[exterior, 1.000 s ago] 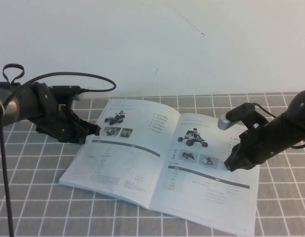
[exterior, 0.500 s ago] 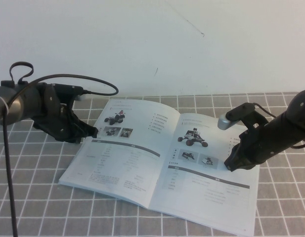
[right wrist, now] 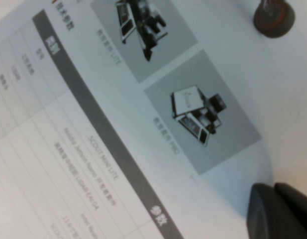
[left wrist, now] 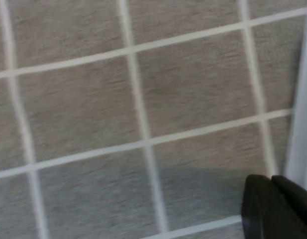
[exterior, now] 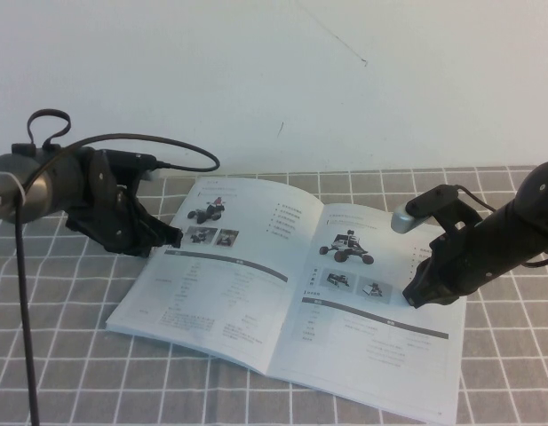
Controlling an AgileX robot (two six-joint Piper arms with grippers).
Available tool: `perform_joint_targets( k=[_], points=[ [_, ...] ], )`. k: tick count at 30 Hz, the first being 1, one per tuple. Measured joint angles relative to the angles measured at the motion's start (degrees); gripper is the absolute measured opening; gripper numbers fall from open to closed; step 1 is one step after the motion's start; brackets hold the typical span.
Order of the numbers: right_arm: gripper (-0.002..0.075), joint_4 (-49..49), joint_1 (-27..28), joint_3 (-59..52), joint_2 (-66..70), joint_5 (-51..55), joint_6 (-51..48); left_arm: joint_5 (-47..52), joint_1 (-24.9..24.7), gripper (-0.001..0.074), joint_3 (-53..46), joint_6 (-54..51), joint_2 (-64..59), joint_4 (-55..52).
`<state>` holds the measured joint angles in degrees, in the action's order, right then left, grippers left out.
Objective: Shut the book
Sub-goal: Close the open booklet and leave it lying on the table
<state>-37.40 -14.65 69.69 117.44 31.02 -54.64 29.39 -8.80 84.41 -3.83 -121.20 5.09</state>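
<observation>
Book: thin softcover manual, lying open and face-up on the grey checked table. The spine is running from the far side toward the near side, angled slightly to the left. Both pages are showing white paper with small vehicle photos, dark header bars and tables of fine print. The pages are curving gently down into the spine, and the outer edges are lying flat. The left pincer, fingers together, is sitting at the far outer edge of the left page; contact cannot be told. The right pincer, fingers together, is sitting low over the right page near its outer edge, beside the lower vehicle photos.
</observation>
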Motion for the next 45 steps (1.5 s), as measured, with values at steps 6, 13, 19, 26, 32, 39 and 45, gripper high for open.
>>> perform_joint_targets(
  k=[6, 13, 19, 26, 32, 39, 45],
  points=[
    [-0.0003, 0.0, 0.0, 0.0, 0.0, 0.0, 0.0, 0.1, -3.3, -0.0004, 0.0, -1.5, 0.0, -0.2],
    [-0.0003, 0.0, 0.0, 0.0, 0.0, 0.0, 0.1, 0.6, -4.2, -0.0004, 0.1, -3.2, 0.0, 4.1],
    [-0.0003, 0.0, 0.0, 0.0, 0.0, 0.0, 0.1, 5.8, -4.6, -0.0004, 0.1, -16.8, -0.4, 23.9],
    [-0.0003, 0.0, 0.0, 0.0, 0.0, -0.2, 0.2, 17.6, -5.0, -0.0004, -0.4, -36.1, -1.8, 50.6],
    [-0.0003, 0.0, 0.0, 0.0, 0.0, -0.2, 0.3, 29.7, -5.4, -0.0004, -0.4, -48.7, -1.8, 69.7],
    [-0.0003, 0.9, 0.0, 0.0, -0.4, 0.0, 0.4, 35.1, -5.6, 0.0193, -0.4, -54.2, -1.8, 78.1],
    [-0.0003, 12.3, 0.0, -0.6, -5.7, 3.8, 7.4, 36.9, -5.6, 0.039, -0.3, -54.2, -1.7, 78.3]
  ],
)
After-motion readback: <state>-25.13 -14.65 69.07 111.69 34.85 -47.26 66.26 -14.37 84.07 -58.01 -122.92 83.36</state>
